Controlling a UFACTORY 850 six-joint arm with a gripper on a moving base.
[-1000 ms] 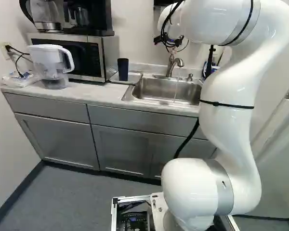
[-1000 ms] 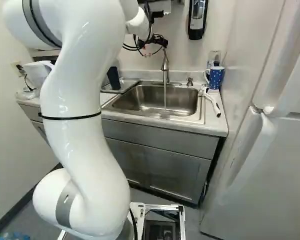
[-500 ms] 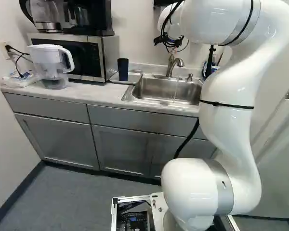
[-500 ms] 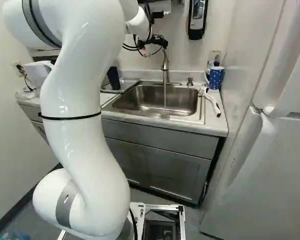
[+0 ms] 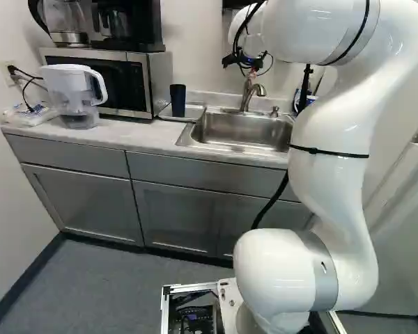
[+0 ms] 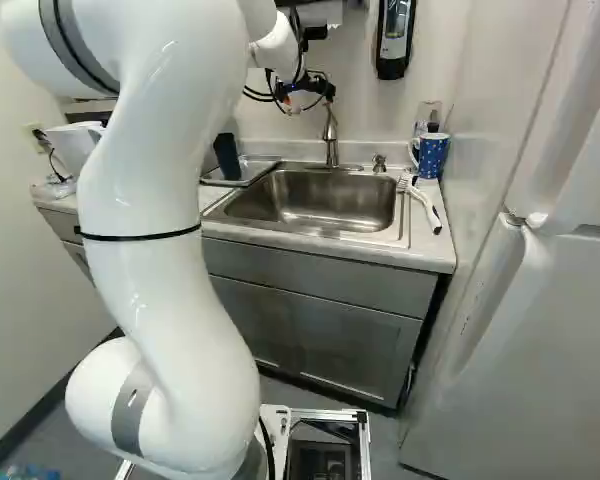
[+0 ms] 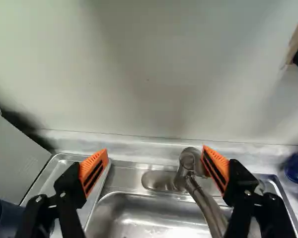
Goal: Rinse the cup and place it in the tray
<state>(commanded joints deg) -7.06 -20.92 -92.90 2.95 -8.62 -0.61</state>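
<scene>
Cup (image 6: 227, 156): upright in the tray (image 6: 255, 172), on the microwave (image 5: 143, 83) side of the sink (image 6: 310, 212). Change: a thin stream ran into the sink half a second ago; none visible now. Tap (image 6: 331, 140), at the sink's back edge, presumably just shut off. Claw (image 7: 155, 149) has shifted slightly above the sink's back; fingers wide apart, nothing gripped. Mug (image 6: 433, 155) beyond the sink's opposite side, unmoved. Judgement: rinse and placing look complete; remaining step, back away without clipping the tap.

One tumbler (image 6: 227, 156), one mug (image 6: 433, 156), one tray (image 6: 256, 171)
</scene>
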